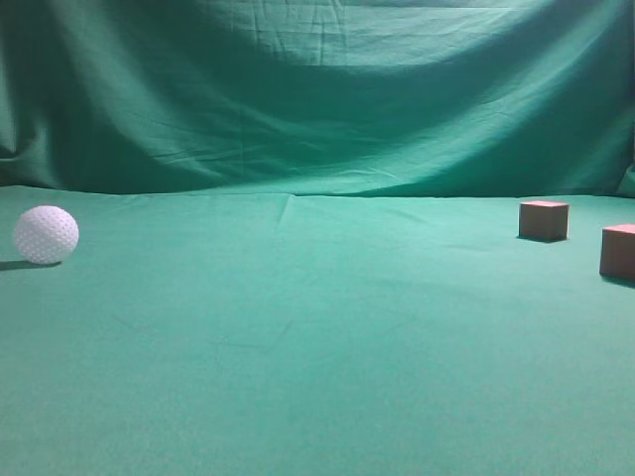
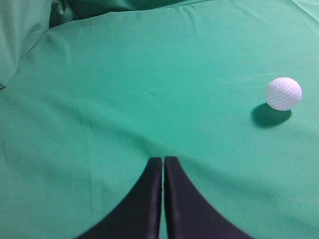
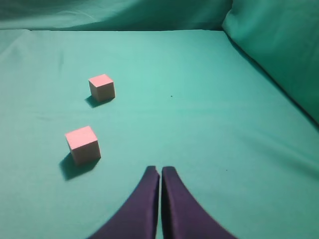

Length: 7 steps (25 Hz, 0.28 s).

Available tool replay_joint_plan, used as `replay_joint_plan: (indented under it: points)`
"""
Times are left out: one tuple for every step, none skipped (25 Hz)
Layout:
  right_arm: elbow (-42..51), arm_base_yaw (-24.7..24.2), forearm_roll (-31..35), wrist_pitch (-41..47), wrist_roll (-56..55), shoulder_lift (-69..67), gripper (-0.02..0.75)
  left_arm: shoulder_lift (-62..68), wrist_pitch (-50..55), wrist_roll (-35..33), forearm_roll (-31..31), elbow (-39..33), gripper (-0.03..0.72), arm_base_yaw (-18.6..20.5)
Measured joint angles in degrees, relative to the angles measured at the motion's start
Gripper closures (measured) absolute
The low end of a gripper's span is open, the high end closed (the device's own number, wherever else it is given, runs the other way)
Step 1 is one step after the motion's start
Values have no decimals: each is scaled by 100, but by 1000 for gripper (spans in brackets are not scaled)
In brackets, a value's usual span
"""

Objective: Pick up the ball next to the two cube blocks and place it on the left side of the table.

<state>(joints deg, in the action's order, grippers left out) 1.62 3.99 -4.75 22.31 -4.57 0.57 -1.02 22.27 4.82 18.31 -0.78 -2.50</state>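
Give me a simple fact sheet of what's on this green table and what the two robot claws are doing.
surface: table covered in green cloth, green cloth backdrop behind
ball: white, dimpled, resting on the cloth at the far left, nothing touching it
cubes: two reddish-brown blocks at the far right, farther cube and nearer cube, apart from each other
left gripper: shut, empty, ball off to its right
right gripper: shut, empty, cubes off to its left
task status: ball looks already placed on the left

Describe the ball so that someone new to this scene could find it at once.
Start with the green cloth table and look to its far left edge in the exterior view. The ball sits there alone, white, round and dimpled, far from the two cube blocks on the right.
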Motion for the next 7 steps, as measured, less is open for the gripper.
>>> replay_joint_plan:
  points:
    - [0, 0, 0, 0, 0, 0, 738, 0, 0, 0, 0, 0, 688, 0]
    - [0, 0, 0, 0, 0, 0, 738, 0, 0, 0, 0, 0, 688, 0]
    - [0, 0, 0, 0, 0, 0, 738, 0, 0, 0, 0, 0, 688, 0]
    - [0, 0, 0, 0, 5, 0, 738, 0, 0, 0, 0, 0, 688, 0]
    - [0, 0, 0, 0, 5, 0, 738, 0, 0, 0, 0, 0, 688, 0]
    - [0, 0, 0, 0, 5, 0, 738, 0, 0, 0, 0, 0, 688, 0]
    - [0, 0, 0, 0, 5, 0, 738, 0, 0, 0, 0, 0, 688, 0]
